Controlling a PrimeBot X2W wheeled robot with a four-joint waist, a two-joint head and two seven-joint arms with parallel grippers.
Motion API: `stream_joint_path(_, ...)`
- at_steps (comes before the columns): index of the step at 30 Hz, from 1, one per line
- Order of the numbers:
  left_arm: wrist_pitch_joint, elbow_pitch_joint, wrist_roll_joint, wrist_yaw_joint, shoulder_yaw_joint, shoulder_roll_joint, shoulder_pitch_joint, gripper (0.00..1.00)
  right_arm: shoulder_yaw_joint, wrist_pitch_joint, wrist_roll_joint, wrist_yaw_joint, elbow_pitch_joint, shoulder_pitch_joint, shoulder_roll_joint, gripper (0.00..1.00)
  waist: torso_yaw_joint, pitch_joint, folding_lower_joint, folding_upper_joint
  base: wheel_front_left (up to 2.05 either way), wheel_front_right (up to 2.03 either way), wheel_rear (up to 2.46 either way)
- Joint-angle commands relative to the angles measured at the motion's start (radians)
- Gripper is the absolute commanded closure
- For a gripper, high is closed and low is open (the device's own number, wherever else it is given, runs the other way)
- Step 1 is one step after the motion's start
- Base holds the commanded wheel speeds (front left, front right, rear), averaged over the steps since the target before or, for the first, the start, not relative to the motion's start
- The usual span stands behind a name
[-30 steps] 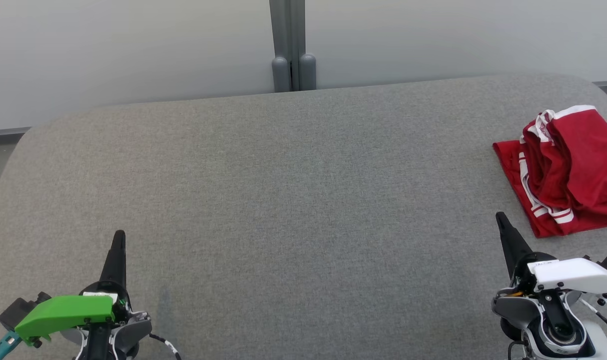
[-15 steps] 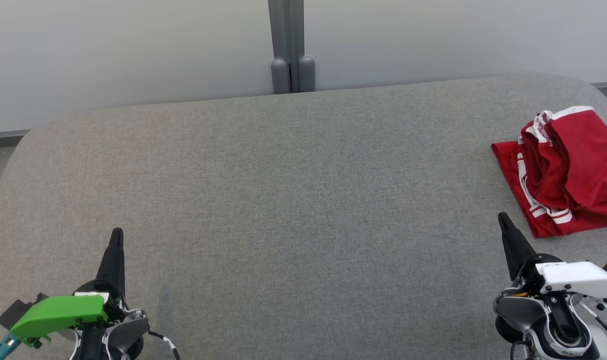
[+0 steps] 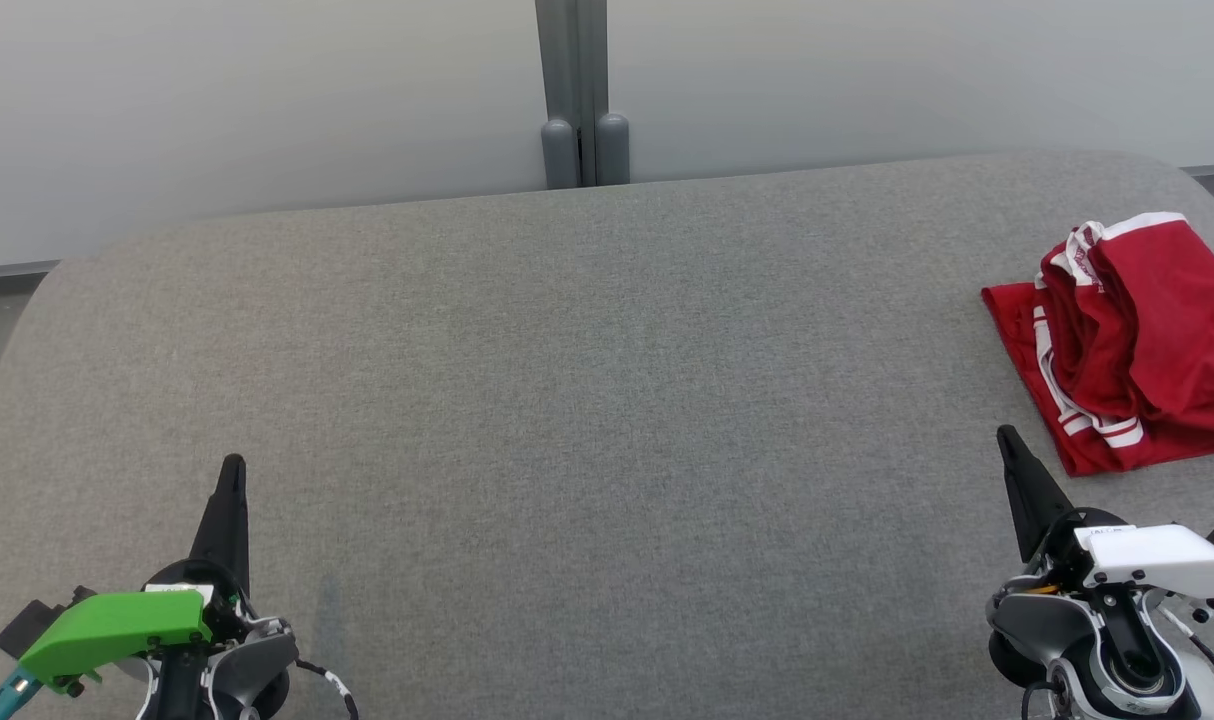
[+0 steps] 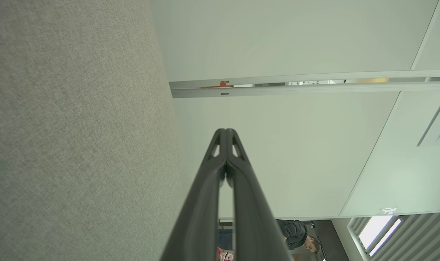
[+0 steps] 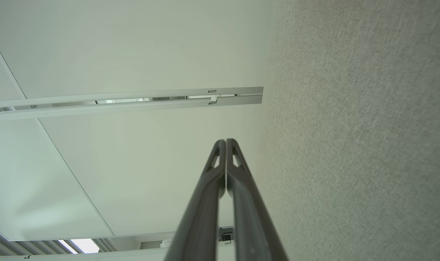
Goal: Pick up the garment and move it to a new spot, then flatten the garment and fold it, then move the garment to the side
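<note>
Red garment [image 3: 1127,340], one, folded, right edge of frame; two grippers, left [image 3: 232,470] and right [image 3: 1007,440], closed, empty; grey fabric table [image 3: 587,400]; pale wall [image 3: 267,90] behind.

The garment [image 3: 1147,330], at the right edge, is red with white stripes. The worktop [image 3: 567,400] is flecked grey cloth. The left gripper [image 3: 233,470] has black jaws and a green cover [image 3: 117,625]. The right gripper [image 3: 1009,440] has black jaws and a white cover [image 3: 1157,555]. The wall [image 3: 267,100] is pale grey-white.

The left pincer [image 3: 233,472] has long dark tapered fingers [image 3: 225,525] and a bright green plastic cover [image 3: 117,625]; the right pincer [image 3: 1009,442] has a white screw-studded cover [image 3: 1157,558] and black cables [image 3: 1212,655].
</note>
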Motion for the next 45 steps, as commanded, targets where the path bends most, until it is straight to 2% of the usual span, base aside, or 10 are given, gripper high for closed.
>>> stream_joint_path(1,0.003,-0.002,-0.001,-0.004,0.003,0.007,-0.001,1.00,-0.002,0.003,0.006,0.001,-0.006,0.008,0.000,1.00,0.000,0.000,0.0000,0.0000,0.00,0.00,0.00)
stream_joint_path(45,0.003,-0.002,-0.001,-0.004,0.003,0.007,-0.001,1.00,-0.002,0.003,0.007,0.001,-0.006,0.008,-0.001,1.00,0.000,0.000,0.0000,0.0000,0.00,0.00,0.00)
